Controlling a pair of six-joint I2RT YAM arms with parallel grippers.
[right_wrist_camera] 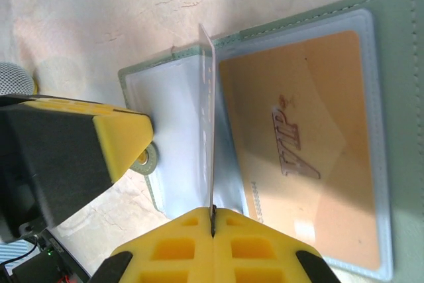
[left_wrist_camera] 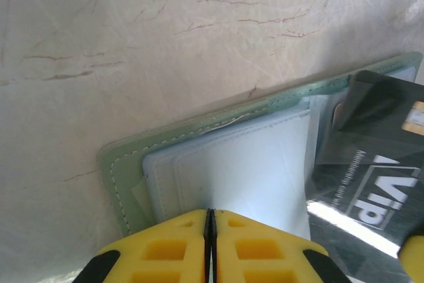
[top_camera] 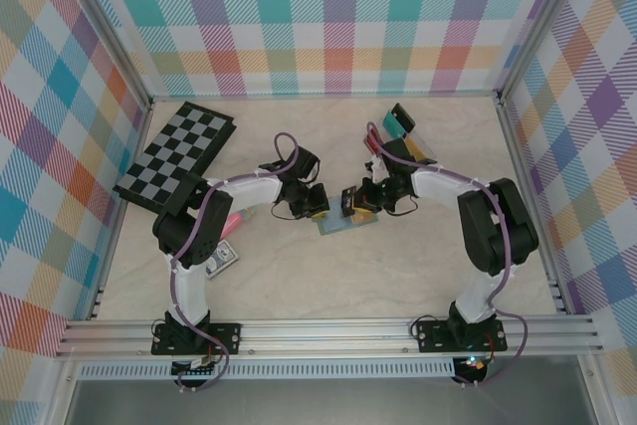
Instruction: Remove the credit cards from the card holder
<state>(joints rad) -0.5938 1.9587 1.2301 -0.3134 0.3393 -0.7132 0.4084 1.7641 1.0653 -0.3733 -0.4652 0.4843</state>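
**A:** So, the right claw (right_wrist_camera: pixel 212 226) is pinched shut on the dark card (left_wrist_camera: pixel 371 164). It's holding it at an angle over the open card holder (left_wrist_camera: pixel 122 177), mid-desk (left_wrist_camera: pixel 132 31) between the two arms.

**B:** Yep. The left claw (left_wrist_camera: pixel 209 226) is nearly closed, tips down on the holder's edge. Can't tell if it's pinching anything.

**A:** The card looks thin, stiff and slick, I'd guess, so take the short edge squarely. The holder seems soft and light, so it'd probably lift unless it's pinned.

**B:** The gold card (right_wrist_camera: pixel 305 144) is tucked in the holder, just beside the right claw.
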